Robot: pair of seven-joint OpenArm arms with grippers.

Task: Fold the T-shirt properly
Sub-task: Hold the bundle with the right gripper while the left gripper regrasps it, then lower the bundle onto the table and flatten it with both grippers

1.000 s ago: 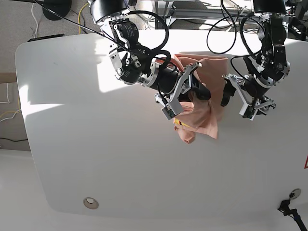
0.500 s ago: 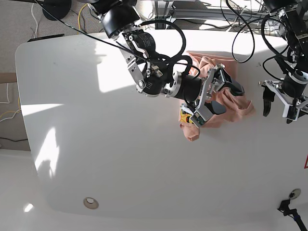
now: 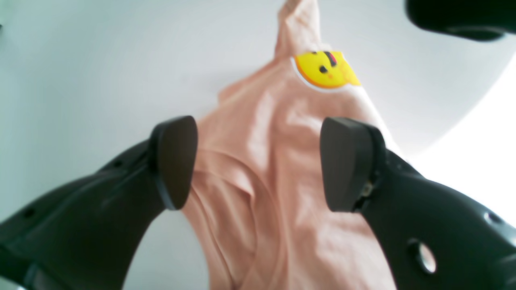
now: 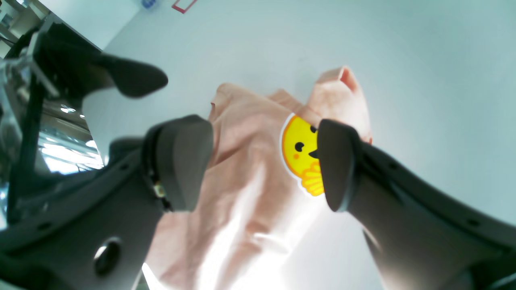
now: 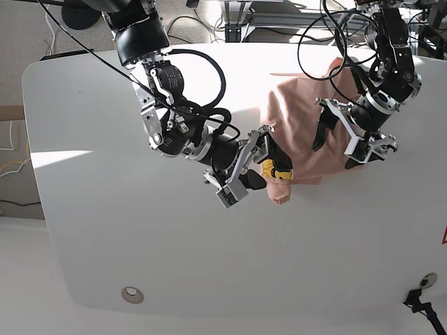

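The salmon-pink T-shirt (image 5: 304, 129) lies crumpled in a heap on the white table (image 5: 140, 230), toward the back right. Its yellow smiley print (image 3: 324, 68) (image 4: 300, 155) faces up at the heap's near-left end, beside a folded-up tip (image 5: 279, 195). My right gripper (image 5: 267, 169) (image 4: 260, 163) hovers open just over the print end, with nothing between its fingers. My left gripper (image 5: 335, 149) (image 3: 262, 163) hangs open above the heap's right side, also holding nothing. The shirt's sleeves and neck are lost in the folds.
Black cables (image 5: 209, 63) loop off both arms over the table's back edge. A small round grommet (image 5: 131, 294) sits near the front left. Bright sun patches fall on the table's left part (image 5: 59, 157). The right gripper's fingertip (image 3: 455, 16) shows at the left wrist view's top.
My right gripper has opened and let go of the T-shirt, which dropped from hanging into a heap on the table. The right arm pulled back left; the left arm swung in over the shirt.
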